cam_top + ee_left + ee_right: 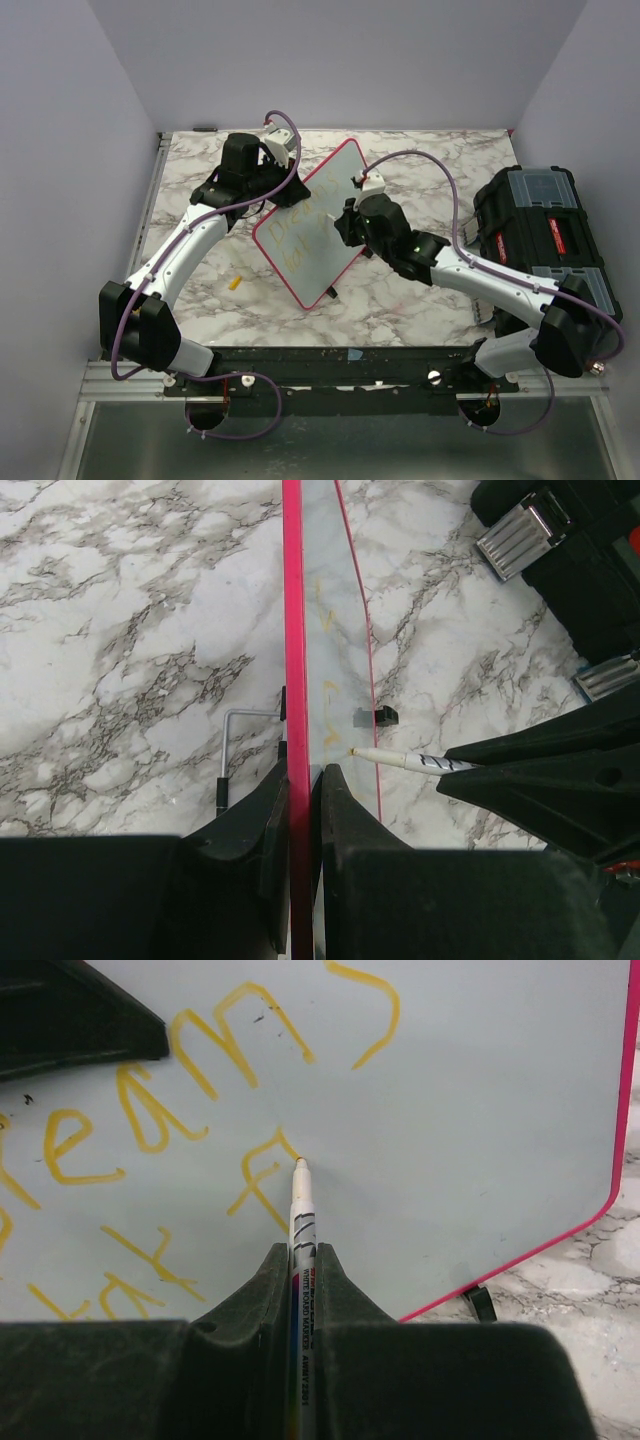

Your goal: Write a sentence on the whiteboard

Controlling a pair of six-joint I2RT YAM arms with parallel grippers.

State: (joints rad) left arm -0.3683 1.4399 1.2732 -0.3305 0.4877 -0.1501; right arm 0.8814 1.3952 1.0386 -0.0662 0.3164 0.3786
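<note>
The whiteboard [330, 185] stands tilted on its edge in the middle of the marble table, its red-pink rim [294, 630] showing edge-on in the left wrist view. My left gripper [292, 188] [303, 777] is shut on that rim at the board's upper left edge. The sentence [296, 236] [150, 1110] is yellow handwriting across the white face [480, 1100]. My right gripper [348, 220] [302, 1252] is shut on a white marker [300, 1205] [405, 760]. The marker's tip touches the board at a yellow stroke in the second line.
A black toolbox [535, 225] [570, 550] sits at the right side of the table. A small yellow cap [236, 283] lies on the marble left of the board. A black clip [480, 1303] sticks out below the board's lower rim.
</note>
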